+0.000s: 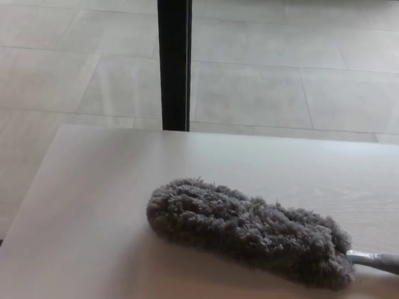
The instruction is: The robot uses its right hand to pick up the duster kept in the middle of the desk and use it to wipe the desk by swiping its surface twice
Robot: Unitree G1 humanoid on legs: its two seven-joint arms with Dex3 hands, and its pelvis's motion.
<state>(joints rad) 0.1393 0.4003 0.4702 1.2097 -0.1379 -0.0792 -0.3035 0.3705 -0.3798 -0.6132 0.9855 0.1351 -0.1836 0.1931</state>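
The duster lies flat on the pale wood-grain desk, right of centre, its grey handle running off the right edge; neither hand is in view, so finger state cannot be told. The pick-up step appears not yet begun: the right hand must approach and close on the slim, rigid handle, not the soft, shaggy, oblong grey head.

Left arm: you see no part of it in the head view.
Left hand: out of your view.
Right arm: you see no part of it either.
Right hand: out of your view, state unknown.
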